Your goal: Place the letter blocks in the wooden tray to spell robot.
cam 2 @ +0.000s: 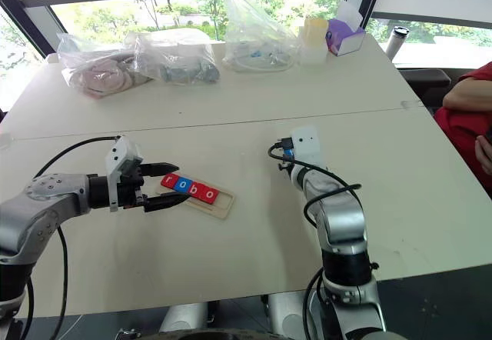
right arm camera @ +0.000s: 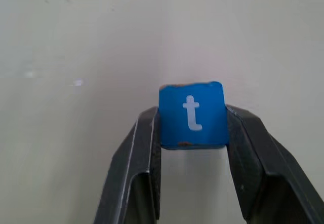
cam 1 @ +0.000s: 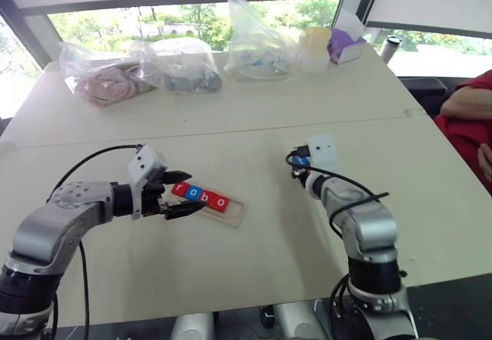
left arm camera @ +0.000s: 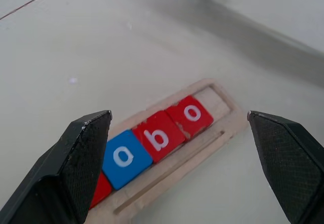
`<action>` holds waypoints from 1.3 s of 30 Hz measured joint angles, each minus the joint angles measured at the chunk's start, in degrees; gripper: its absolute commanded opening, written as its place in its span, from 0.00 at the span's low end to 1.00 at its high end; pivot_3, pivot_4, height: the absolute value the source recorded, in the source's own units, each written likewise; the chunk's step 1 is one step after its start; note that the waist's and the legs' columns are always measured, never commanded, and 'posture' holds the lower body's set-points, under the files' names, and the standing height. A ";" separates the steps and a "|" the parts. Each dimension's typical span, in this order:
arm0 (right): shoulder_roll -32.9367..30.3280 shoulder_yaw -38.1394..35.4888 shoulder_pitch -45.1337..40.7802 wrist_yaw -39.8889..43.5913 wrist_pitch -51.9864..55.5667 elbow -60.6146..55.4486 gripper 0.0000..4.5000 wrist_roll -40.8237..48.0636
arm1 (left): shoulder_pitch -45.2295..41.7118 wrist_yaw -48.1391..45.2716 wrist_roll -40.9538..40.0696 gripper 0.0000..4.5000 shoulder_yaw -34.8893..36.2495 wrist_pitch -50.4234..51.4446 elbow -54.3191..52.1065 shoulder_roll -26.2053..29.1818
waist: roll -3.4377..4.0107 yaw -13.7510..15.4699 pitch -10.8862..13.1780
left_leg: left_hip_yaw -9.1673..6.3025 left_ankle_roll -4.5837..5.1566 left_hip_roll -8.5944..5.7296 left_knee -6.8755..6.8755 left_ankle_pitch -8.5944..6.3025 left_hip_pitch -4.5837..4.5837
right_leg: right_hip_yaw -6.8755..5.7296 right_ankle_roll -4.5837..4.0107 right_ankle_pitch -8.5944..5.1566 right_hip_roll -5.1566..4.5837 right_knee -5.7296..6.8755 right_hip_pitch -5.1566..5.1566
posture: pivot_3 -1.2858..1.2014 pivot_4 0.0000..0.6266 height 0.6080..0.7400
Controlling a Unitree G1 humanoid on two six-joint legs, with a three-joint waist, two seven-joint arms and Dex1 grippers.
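The wooden tray (cam 1: 234,215) lies on the table left of centre. Four letter blocks sit in it in a row: red r (cam 1: 179,189), blue o (left arm camera: 123,155), red b (left arm camera: 157,139) and red o (left arm camera: 191,113). The slot at the tray's right end (left arm camera: 215,97) is bare. My left gripper (cam 1: 192,192) hovers open at the tray's left end, one finger on each side of the r block, which it partly hides in the left wrist view. My right gripper (right arm camera: 191,118) is to the right of the tray, above the table, shut on the blue t block (right arm camera: 191,102).
Several clear plastic bags (cam 1: 177,63) lie along the table's far side, with a purple box (cam 1: 344,46) and a dark cup (cam 1: 390,48) at the far right. A person in red (cam 1: 469,125) sits at the right edge. A seam (cam 1: 231,132) crosses the table.
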 measured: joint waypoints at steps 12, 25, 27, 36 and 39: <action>3.89 -0.52 8.63 -0.94 13.98 -10.97 0.37 2.12 | -5.18 -3.41 3.80 1.00 -4.86 -3.54 7.19 -1.55 | -0.04 -0.33 -0.03 | 0.08 0.00 -0.04 0.02 0.00 0.04 | -0.01 -0.12 -0.10 -0.11 -0.05 0.06 | 0.52 0.24 1.00; -9.68 -7.20 4.37 15.50 13.20 -16.51 0.99 14.16 | -4.24 -4.66 5.93 1.00 -4.76 -4.83 7.73 -1.68 | -0.01 0.06 -0.01 | 0.07 0.00 -0.09 0.06 0.00 -0.05 | -0.04 -0.07 -0.15 -0.21 -0.17 0.10 | 0.52 0.24 1.00; -20.72 -9.43 5.40 24.12 7.66 -15.85 0.99 17.83 | -4.27 -4.78 5.91 1.00 -4.53 -4.76 7.78 -1.48 | 0.00 0.05 0.01 | 0.15 0.00 -0.16 0.06 0.00 -0.03 | -0.01 0.00 -0.18 -0.28 -0.26 0.16 | 0.52 0.24 1.00; -47.09 -5.83 16.81 62.50 -43.53 11.09 0.99 17.36 | -5.95 -6.37 3.79 1.00 -3.12 -3.10 4.60 1.07 | -0.11 -0.48 0.02 | 0.19 0.04 -0.11 0.03 -0.03 0.10 | 0.03 0.04 -0.21 -0.13 -0.22 0.24 | 0.52 0.24 1.00; -46.87 1.30 9.08 67.03 -58.87 23.96 0.99 11.96 | -3.57 -5.69 3.23 1.00 -1.16 -2.12 2.75 2.25 | -0.14 -1.16 0.05 | 0.25 0.04 -0.09 0.10 -0.02 0.19 | 0.05 0.01 -0.19 -0.12 -0.18 0.25 | 0.52 0.24 1.00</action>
